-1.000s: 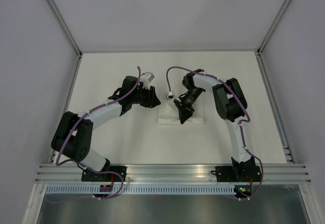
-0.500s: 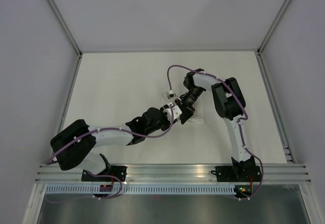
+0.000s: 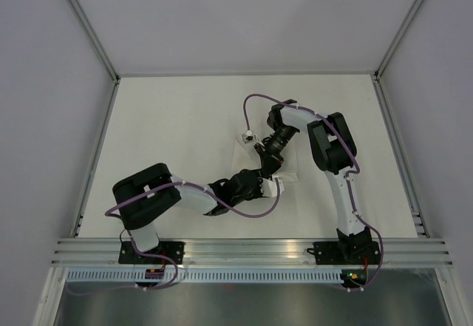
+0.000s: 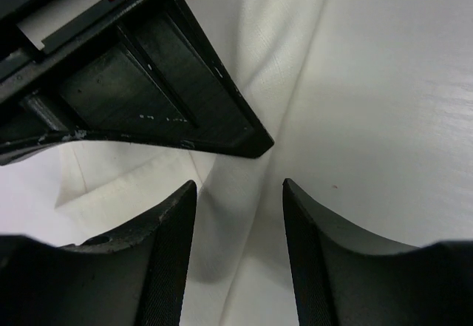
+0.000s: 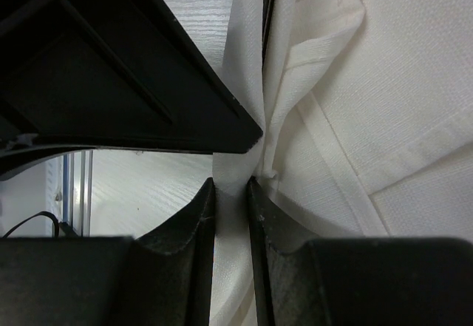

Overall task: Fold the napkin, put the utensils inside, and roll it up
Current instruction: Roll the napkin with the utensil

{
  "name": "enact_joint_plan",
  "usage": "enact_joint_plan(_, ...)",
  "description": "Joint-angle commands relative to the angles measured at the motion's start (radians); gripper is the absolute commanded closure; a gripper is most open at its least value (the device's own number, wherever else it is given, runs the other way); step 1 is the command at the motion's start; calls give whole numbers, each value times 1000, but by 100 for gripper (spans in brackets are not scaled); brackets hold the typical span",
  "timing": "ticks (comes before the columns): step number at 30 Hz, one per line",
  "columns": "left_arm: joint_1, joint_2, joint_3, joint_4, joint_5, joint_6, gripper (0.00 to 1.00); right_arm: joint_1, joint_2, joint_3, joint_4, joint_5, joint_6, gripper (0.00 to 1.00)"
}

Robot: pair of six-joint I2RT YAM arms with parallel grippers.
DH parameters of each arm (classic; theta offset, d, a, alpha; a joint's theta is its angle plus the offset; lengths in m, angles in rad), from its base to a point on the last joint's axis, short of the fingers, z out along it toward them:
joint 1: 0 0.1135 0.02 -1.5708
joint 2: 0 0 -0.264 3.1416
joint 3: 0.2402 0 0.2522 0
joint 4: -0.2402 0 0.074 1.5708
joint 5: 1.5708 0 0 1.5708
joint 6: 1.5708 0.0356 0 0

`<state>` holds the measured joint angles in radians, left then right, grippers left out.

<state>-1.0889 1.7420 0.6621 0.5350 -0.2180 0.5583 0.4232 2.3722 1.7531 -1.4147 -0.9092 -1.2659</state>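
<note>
The white napkin (image 3: 290, 169) lies folded mid-table, mostly hidden under both wrists. My right gripper (image 3: 264, 165) comes from the far side. In its wrist view, the right gripper (image 5: 230, 187) is shut on an upright pinch of the napkin (image 5: 384, 82), whose hemmed layers spread to the right. My left gripper (image 3: 260, 182) comes in low from the near left. It stands open (image 4: 238, 187), with a raised ridge of the napkin (image 4: 236, 222) running between its fingers (image 4: 181, 215) and touching neither. The utensils are hidden.
The cream table (image 3: 170, 119) is walled by grey panels with metal rails on three sides. The two grippers are nearly tip to tip, and each wrist view is part filled by the other gripper's black body (image 4: 148, 97) (image 5: 111, 67).
The left arm has swung from the napkin's far left round to its near side, ending beside the right gripper, and its jaws have widened. The right gripper has kept its pinch.
</note>
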Motion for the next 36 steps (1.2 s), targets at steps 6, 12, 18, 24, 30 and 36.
enact_joint_plan(6, 12, 79, 53, 1, -15, 98, 49, -4, 50, 22, -40, 46, -32, 89)
enact_joint_plan(12, 49, 90, 148, -234, 77, -9, 79, -4, 51, 22, -41, 47, -32, 89)
enact_joint_plan(18, 75, 109, 224, -377, 193, -55, 98, -9, 30, 0, -15, 38, -12, 72)
enact_joint_plan(24, 118, 134, 309, -513, 354, -123, 98, -37, -71, -64, 97, 12, 72, 51)
enact_joint_plan(30, 145, 175, 438, -708, 457, -169, 98, -90, -270, -194, 450, 55, 351, 45)
enact_joint_plan(36, 193, 241, 570, -885, 600, -224, 98, -193, -419, -286, 718, 64, 603, 45)
